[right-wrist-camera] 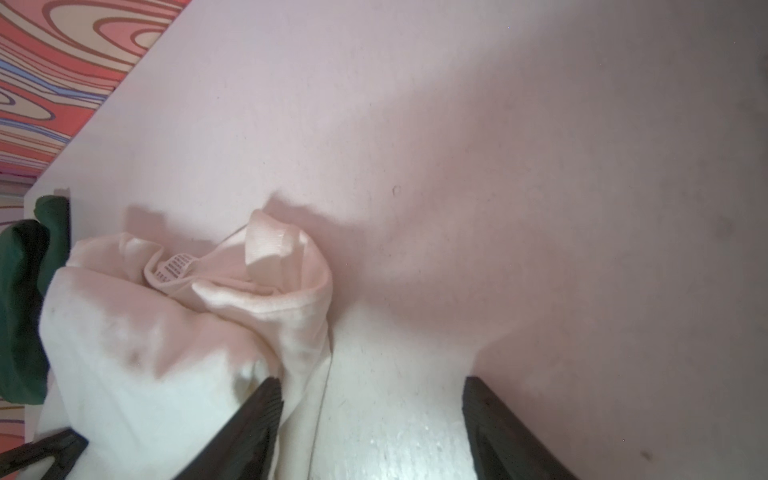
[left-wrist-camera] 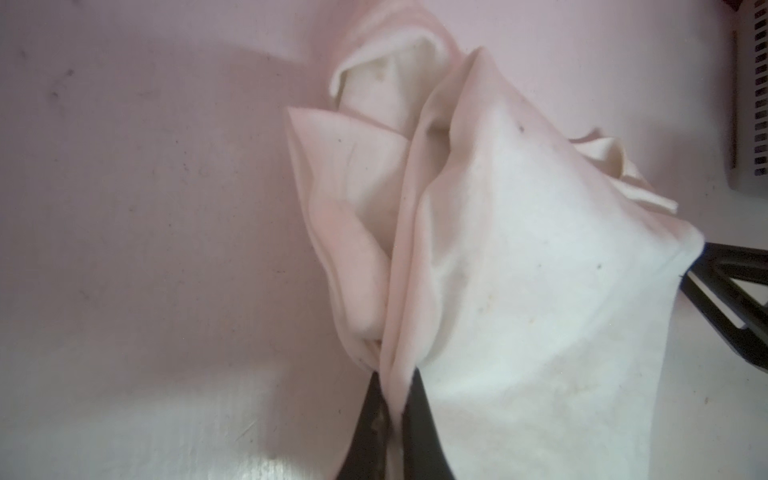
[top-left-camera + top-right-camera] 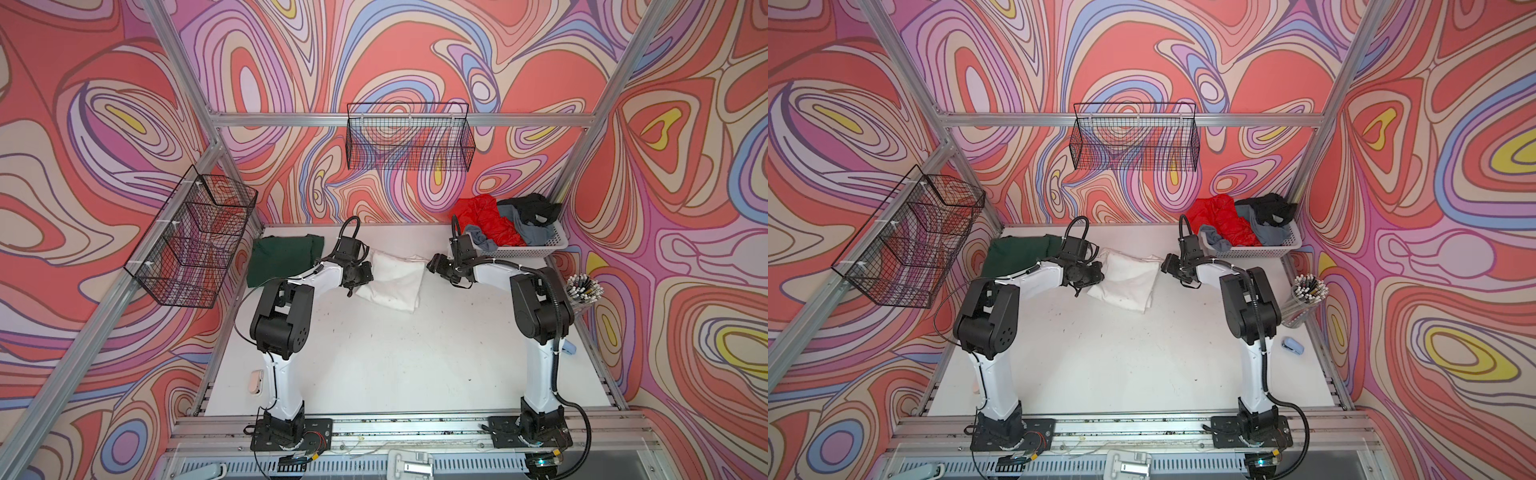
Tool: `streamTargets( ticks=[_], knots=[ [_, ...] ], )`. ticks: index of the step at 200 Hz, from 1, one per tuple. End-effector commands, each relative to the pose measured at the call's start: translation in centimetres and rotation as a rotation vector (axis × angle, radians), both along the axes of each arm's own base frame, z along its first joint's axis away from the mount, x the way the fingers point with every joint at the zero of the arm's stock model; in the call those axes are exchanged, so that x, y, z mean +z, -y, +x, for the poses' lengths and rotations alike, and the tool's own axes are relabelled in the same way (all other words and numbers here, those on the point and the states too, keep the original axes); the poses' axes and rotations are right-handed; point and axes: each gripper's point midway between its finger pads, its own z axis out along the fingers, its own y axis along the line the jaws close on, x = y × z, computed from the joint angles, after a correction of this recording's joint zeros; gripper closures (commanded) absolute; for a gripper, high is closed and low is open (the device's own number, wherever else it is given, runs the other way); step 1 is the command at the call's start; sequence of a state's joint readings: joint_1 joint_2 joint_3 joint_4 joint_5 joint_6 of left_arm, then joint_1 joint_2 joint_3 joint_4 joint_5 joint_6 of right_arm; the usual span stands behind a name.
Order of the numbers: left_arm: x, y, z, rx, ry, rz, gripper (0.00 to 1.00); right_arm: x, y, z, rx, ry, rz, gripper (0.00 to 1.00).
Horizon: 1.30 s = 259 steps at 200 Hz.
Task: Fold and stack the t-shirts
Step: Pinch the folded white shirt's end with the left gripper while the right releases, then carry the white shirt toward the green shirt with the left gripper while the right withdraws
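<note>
Close on the left gripper (image 2: 394,395): two black fingers pressed together on a pinched fold of the white t-shirt (image 2: 519,257). The cloth fans out from the pinch in loose, bunched folds, with an open hem edge curled at the far end. Small dark specks mark the fabric. The pale table (image 2: 145,208) beneath is lightly scuffed. A slotted basket (image 2: 754,104) corner sits at the frame edge, apart from the shirt. A black angular finger of the right gripper meets the shirt's outer corner.

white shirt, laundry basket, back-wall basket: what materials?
White t-shirt: soft matte knit, likely cotton; it creases and bunches in folds. Laundry basket: white moulded plastic, judging by its slotted wall. Back-wall basket: black wire mesh, probably coated steel; thin grid, see-through.
</note>
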<state>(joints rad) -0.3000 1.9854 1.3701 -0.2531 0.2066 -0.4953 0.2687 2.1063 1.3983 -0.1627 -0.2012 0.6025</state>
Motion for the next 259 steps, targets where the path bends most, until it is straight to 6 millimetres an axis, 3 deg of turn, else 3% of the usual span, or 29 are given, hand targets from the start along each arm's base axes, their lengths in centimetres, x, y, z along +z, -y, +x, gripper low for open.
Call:
streamTargets(
  ticks=[1,50,98,108,116,158,259],
  knots=[
    [2.6,-1.0,0.4,0.002,0.031,0.059,1.00,-2.3,1.6,-3.1,-0.016,-0.107,-0.059,0.19],
    [5.2,-2.4,1.0,0.006,0.066,0.163,1.00,1.4,2.2,-5.1,-0.027,-0.019,-0.035,0.11],
    [7.9,-3.9,1.7,0.009,0.104,0.269,1.00,3.1,2.9,-7.3,-0.023,0.028,-0.028,0.05],
    [8.5,-4.2,1.9,0.011,0.111,0.287,1.00,2.7,2.9,-7.8,-0.019,0.024,-0.025,0.05],
    [8.9,-4.4,2.0,0.011,0.116,0.302,1.00,4.0,3.0,-8.0,-0.016,0.057,-0.017,0.04],
    [10.9,-5.8,2.0,0.037,0.147,0.378,1.00,5.0,2.8,-9.4,0.010,0.094,0.004,0.02],
    [14.4,-8.6,2.9,0.025,0.189,0.571,1.00,4.8,3.5,-11.8,0.015,0.103,-0.001,0.02]
  ],
)
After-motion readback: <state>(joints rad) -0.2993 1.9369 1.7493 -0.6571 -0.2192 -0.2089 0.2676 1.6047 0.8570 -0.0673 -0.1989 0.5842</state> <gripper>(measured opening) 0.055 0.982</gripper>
